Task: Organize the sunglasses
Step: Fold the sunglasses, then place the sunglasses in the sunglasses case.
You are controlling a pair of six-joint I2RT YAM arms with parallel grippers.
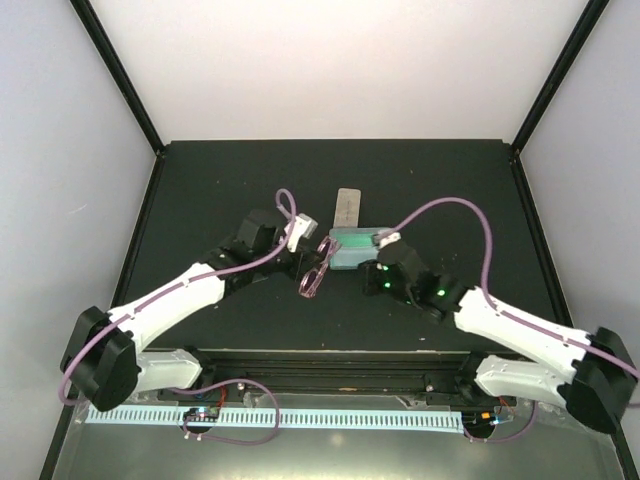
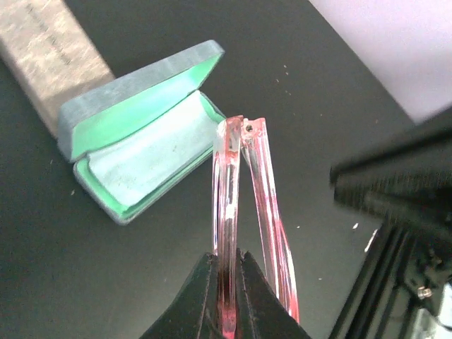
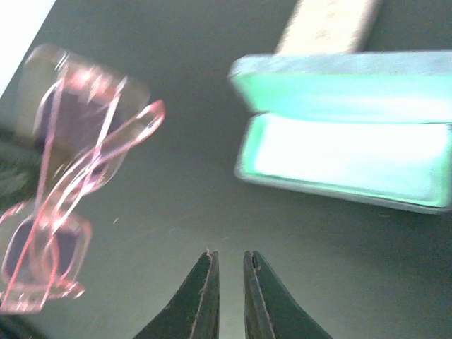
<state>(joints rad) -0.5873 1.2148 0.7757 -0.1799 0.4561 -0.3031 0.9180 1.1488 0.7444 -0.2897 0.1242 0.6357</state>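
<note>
Currently catalogued: one pair of thin reddish-pink clear-plastic-framed sunglasses with dark purplish lenses point(image 2: 229, 212), being held over the black table point(image 1: 200, 180), at 7 o'clock from the open blue-grey oblong case with mint lining point(image 1: 352, 245). The left pincer point(image 2: 226, 258) is pinching one slim bar of the frame. The right pincer point(image 3: 229, 256) is hovering narrowly parted, carrying nothing. Risk: the grip is looking narrow, so the slick frame could be pivoting, slipping free, or catching the case rim.
</note>
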